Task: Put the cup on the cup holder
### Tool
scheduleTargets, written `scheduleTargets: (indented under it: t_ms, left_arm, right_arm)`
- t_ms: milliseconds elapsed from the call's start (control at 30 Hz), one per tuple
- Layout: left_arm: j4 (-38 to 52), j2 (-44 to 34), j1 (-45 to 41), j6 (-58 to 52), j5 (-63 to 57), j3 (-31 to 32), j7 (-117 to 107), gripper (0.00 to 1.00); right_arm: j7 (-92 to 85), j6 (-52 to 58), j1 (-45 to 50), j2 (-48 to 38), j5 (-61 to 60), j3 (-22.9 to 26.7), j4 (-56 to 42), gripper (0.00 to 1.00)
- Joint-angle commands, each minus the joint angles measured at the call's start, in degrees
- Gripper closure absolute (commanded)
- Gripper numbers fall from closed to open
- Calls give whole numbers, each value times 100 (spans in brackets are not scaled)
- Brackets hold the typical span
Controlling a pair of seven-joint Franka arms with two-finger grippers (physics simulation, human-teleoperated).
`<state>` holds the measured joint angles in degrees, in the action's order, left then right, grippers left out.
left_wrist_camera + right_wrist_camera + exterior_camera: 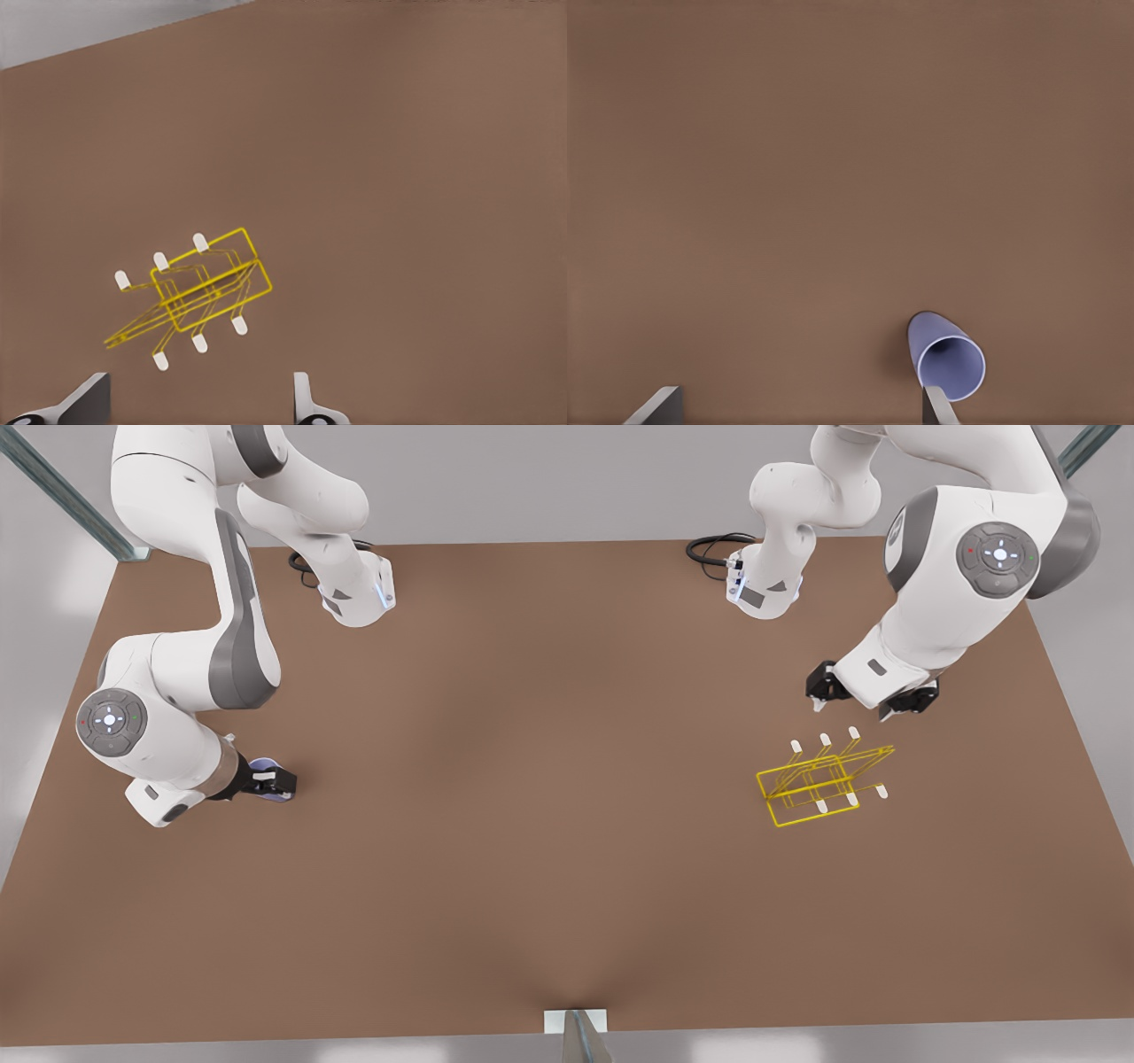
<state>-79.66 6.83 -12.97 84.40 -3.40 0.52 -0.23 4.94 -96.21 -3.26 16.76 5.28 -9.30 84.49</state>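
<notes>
The cup (946,359), a small lavender-blue tumbler, rests on the brown table with its mouth turned toward the right wrist camera. It sits just beyond one fingertip (937,404) of my right gripper (799,405), not between the fingers. That gripper (273,781) is open at the front view's left, low over the cup (264,764). The yellow wire cup holder (824,779) with white-tipped prongs stands at the front view's right. My left gripper (855,708) hovers open just behind the cup holder (199,297), with nothing between its fingers (89,398).
The brown table (549,797) spans the scene. Both arm bases with black cables (713,549) sit along its far edge. A small metal bracket (576,1027) marks the middle of the near edge.
</notes>
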Motion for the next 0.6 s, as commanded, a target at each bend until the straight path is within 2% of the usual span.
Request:
scheduleTargets:
  t_ms: [0,233,333,400,467,567]
  left_arm:
    - [3,-6,5,111,-3,0,5,0]
    - [-6,3,14,120,-12,-8,14,0]
    - [-6,55,14,120,-12,-8,14,0]
    - [-6,73,14,120,-12,-8,14,0]
    - [-6,82,14,129,-12,-8,14,0]
    - [-6,99,14,129,-12,-8,58,0]
  right_arm:
    - [77,-12,-8,-7,-9,-1,-11,0]
    - [104,331,-228,477,-35,-1,59,0]
    - [60,428,-764,407,-607,-36,770,0]
    - [16,472,-772,424,-519,-36,823,0]
    - [-327,305,-834,459,-510,-36,929,0]
    - [-371,-951,-896,-138,-519,-36,2150,0]
